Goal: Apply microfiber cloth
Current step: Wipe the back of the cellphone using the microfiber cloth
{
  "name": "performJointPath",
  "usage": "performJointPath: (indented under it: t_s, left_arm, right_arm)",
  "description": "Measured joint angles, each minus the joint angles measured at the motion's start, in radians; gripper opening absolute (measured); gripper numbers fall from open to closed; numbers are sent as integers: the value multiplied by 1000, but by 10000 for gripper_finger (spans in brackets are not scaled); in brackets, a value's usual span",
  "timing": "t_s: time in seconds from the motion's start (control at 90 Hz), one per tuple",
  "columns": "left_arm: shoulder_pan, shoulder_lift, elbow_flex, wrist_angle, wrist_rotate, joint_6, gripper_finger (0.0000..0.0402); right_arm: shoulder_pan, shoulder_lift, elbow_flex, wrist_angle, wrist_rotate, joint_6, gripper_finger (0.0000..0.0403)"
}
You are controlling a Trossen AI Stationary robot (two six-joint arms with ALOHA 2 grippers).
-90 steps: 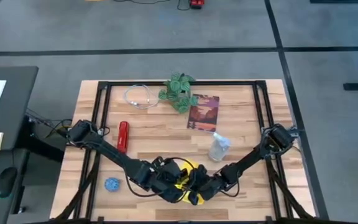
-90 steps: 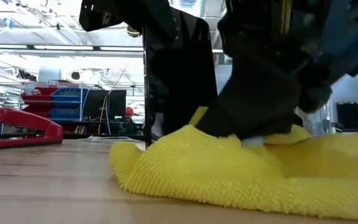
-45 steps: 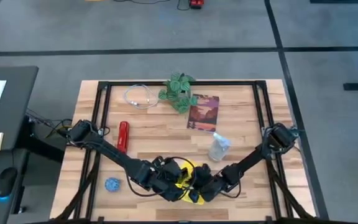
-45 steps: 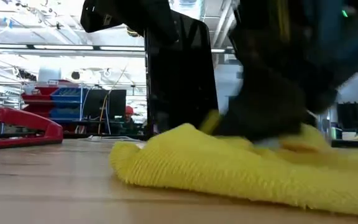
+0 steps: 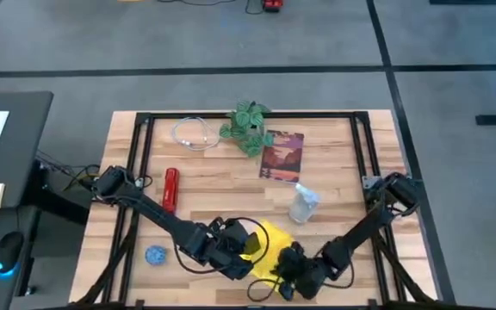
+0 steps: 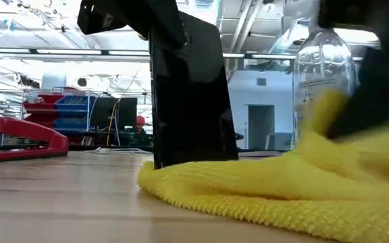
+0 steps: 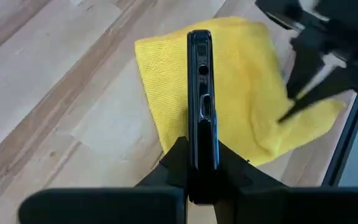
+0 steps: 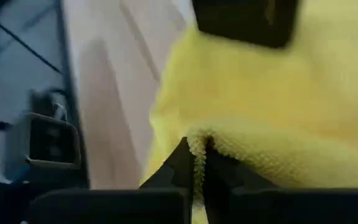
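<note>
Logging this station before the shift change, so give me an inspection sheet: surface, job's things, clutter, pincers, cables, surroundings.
Surface: wooden table on a black frame.
Job's things: yellow cloth near the front edge, partly lifted; black phone held on edge above it.
Clutter: red stapler, blue ball, plant, book, clear bottle.
Pincers: left pincer shut on the phone; right pincer shut on a cloth edge, at the front.
Cables: white coil at the back left; black cable looping on the left arm.
Surroundings: grey floor with dark lines; side desk at left; shelving behind in the low view.
</note>
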Motion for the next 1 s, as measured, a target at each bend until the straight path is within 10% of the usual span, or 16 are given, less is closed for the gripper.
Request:
performJointPath:
  t_s: [0.322, 1.0]
  left_arm:
    - [3, 0, 0, 31, -1, 0, 11]
    - [3, 0, -1, 12, -7, -2, 11]
  right_arm:
    - [-146, 0, 1, 249, -44, -296, 1]
    - [-132, -28, 0, 46, -112, -251, 2]
